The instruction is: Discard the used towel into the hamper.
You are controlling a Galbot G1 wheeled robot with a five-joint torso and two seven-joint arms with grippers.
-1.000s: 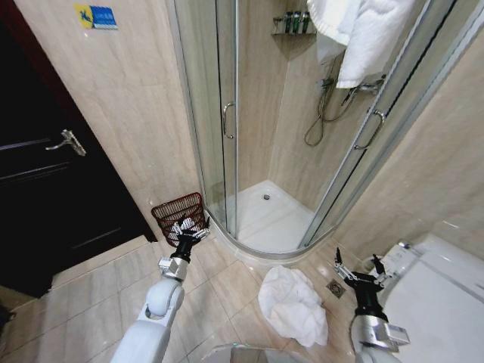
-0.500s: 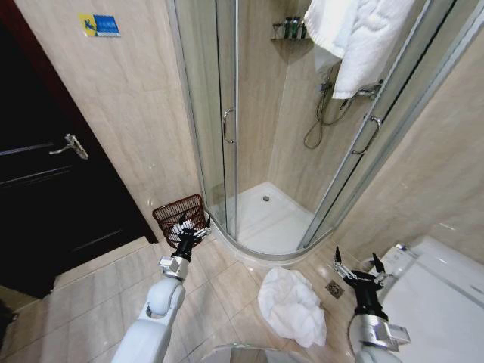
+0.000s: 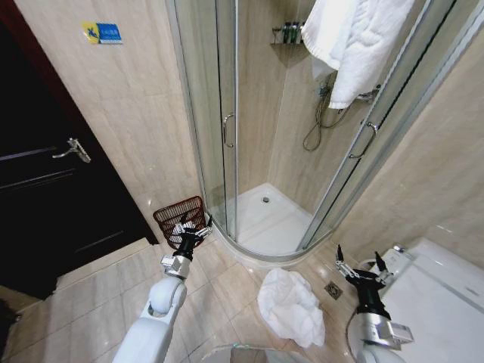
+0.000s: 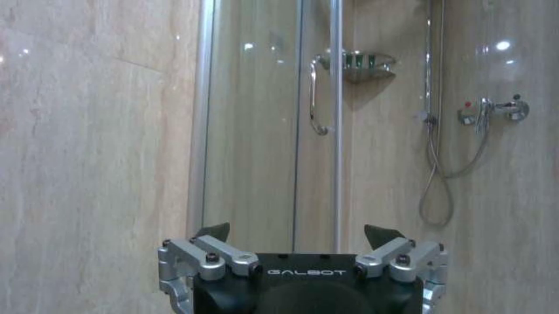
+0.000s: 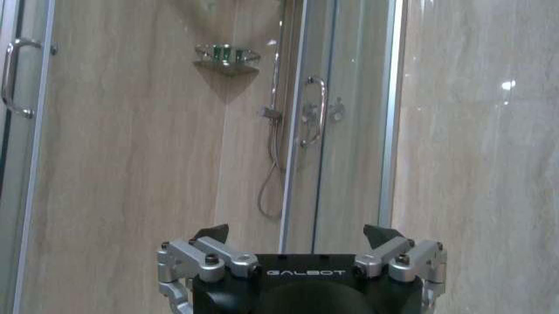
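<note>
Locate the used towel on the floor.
In the head view the used towel lies crumpled on the floor tiles just outside the shower's curved threshold, nearer the right gripper than the left gripper, with the toilet on its right.

The crumpled white terry-cloth towel looks soft and matt on the glossy beige floor tiles. Beside the clear glass shower door with its shiny chrome handle, the dark reddish-brown wire hamper has thin, smooth metal ribs.
</note>
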